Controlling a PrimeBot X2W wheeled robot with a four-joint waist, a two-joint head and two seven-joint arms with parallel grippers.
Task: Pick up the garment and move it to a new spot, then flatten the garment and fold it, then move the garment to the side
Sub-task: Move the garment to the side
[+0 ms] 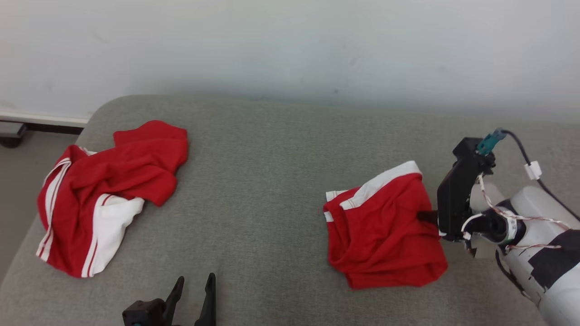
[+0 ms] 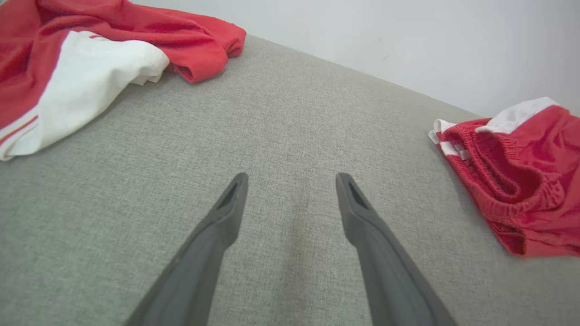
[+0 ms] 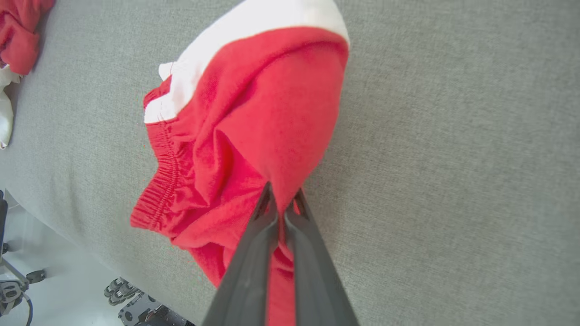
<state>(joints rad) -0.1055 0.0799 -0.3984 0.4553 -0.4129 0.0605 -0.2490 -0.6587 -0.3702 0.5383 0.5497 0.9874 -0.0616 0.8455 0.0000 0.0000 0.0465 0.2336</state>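
Right gripper (image 3: 281, 199), pointing steeply down beside the red shorts (image 1: 380, 231), clamps their edge; left gripper (image 1: 195, 283) sits left of them, fingers spread.

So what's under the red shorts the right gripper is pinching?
The red shorts lie on the grey cushion, which shows all round them. The right gripper pinches their edge. Anything beneath the cloth is hidden.

On cushion (image 1: 272, 172): shirt (image 1: 104, 190) left, shorts (image 1: 380, 231) right.

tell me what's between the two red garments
Only bare grey cushion lies between the crumpled red-and-white garment and the red shorts, as the head view shows.
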